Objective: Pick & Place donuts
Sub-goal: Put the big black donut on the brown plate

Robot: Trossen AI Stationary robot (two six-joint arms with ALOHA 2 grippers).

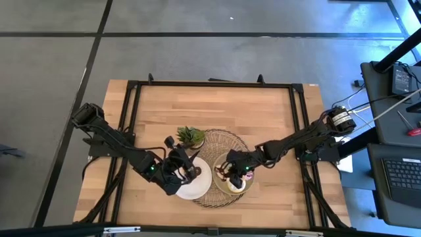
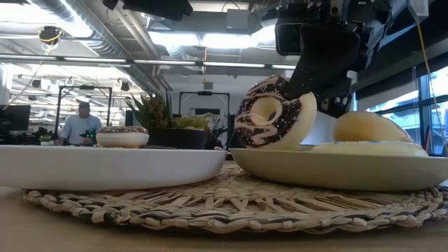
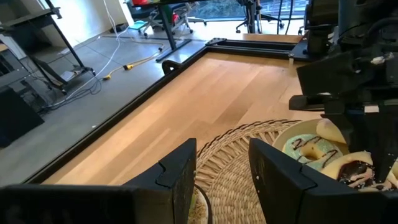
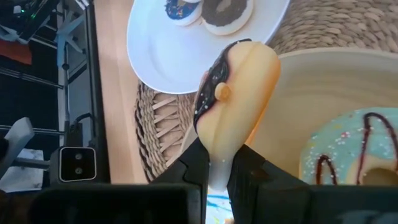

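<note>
The right gripper [image 4: 214,163] pinches a big toy donut with dark chocolate frosting and tiny sprinkles [image 4: 233,99]. It holds the donut up on its edge, just above the rim of a round cream-coloured plate [image 4: 323,81]. In the low view the same donut [image 2: 269,113] stands tilted over that plate [image 2: 336,168], with its hole facing out. The right gripper [image 1: 231,172] sits over the plate in the high view too.

A second donut with pale green frosting, white sprinkles and thin brown lines [image 4: 348,149] lies flat in the cream plate, beside the held one. From the left wrist view you can see this green donut [image 3: 311,149] in the plate as well.

Next to it is a round white plate [image 4: 168,50]. Two small donuts lie near its far edge, one with dark blue frosting [image 4: 180,9] and one with brown frosting [image 4: 227,15]. They are just beside each other.

Both plates rest on a round woven straw mat [image 1: 227,141]. The mat lies on a light wooden table [image 1: 263,112]. A small green spiky plant [image 1: 191,136] stands at the edge of the mat.

The left gripper [image 3: 222,180] hangs over the white plate [image 1: 197,185]. Its fingers are spread apart and hold nothing.

Far behind the table, a person [image 2: 79,126] is in the room.
</note>
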